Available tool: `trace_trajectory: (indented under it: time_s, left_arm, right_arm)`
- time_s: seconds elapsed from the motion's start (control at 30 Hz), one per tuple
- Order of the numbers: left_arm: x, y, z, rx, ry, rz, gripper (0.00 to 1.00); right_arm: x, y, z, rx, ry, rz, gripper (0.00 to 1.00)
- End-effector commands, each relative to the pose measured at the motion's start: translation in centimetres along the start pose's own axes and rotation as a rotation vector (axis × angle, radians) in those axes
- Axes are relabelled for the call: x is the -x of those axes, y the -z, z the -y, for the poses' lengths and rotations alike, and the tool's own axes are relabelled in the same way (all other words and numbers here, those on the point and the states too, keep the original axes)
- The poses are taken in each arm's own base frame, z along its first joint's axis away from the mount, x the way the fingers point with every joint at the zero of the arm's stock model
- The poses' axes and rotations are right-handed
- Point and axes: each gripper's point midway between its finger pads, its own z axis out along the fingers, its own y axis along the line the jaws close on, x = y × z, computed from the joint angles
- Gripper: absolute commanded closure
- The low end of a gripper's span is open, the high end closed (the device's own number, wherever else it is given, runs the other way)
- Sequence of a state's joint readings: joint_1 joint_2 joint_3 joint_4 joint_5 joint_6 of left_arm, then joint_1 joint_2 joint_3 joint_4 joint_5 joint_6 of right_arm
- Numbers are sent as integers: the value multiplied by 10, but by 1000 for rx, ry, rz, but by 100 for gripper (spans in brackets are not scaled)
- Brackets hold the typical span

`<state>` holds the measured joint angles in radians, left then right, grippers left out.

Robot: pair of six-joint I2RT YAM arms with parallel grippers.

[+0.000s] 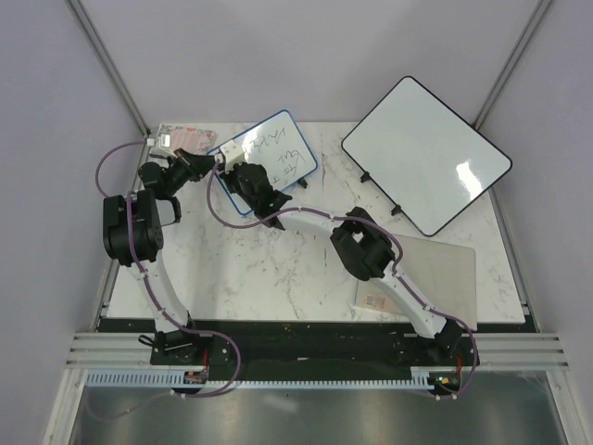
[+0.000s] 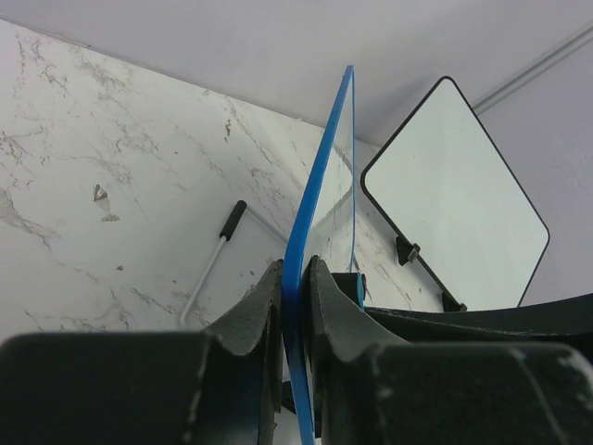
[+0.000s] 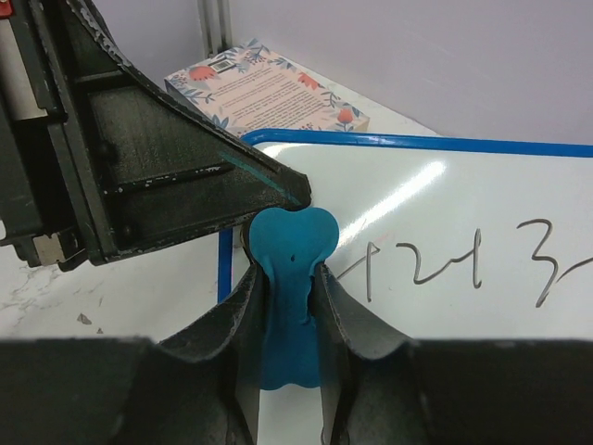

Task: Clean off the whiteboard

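Observation:
The small blue-framed whiteboard (image 1: 278,148) with black scribbles stands propped up at the back left of the table. My left gripper (image 1: 215,159) is shut on its left frame edge; in the left wrist view the blue frame (image 2: 320,185) runs edge-on between the jaws of the left gripper (image 2: 296,278). My right gripper (image 1: 248,181) is shut on a blue eraser (image 3: 292,236) and holds it against the board's white face (image 3: 445,213) near the left corner, just left of the scribbles (image 3: 417,269). The left gripper's body (image 3: 157,158) is close beside it.
A larger black-framed blank whiteboard (image 1: 426,153) stands at the back right, also in the left wrist view (image 2: 445,195). A beige sheet (image 1: 435,269) with a barcode label lies at the front right. A floral packet (image 1: 185,139) lies behind the board. The small whiteboard's black-footed white support leg rests on the marble.

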<state>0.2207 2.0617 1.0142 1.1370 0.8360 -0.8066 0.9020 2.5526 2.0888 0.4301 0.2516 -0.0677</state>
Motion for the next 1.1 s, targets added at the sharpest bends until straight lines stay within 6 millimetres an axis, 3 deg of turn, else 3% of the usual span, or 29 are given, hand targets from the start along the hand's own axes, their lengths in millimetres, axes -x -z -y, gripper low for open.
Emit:
trace_trajectory:
  time_s: [0.0, 0.3, 0.67, 1.07]
  left_arm:
    - [-34, 2, 48, -180, -93, -150, 98]
    - [-40, 5, 52, -194, -78, -189, 98]
    - [-42, 8, 55, -202, -69, -208, 98]
    - [-47, 9, 55, -204, -61, -228, 98]
  right_arm:
    - [-15, -9, 37, -131, 22, -18, 100]
    - [-22, -11, 77, -215, -3, -31, 100]
    - [-24, -9, 147, -321, -42, -54, 100]
    - [-34, -5, 200, -430, -19, -103, 100]
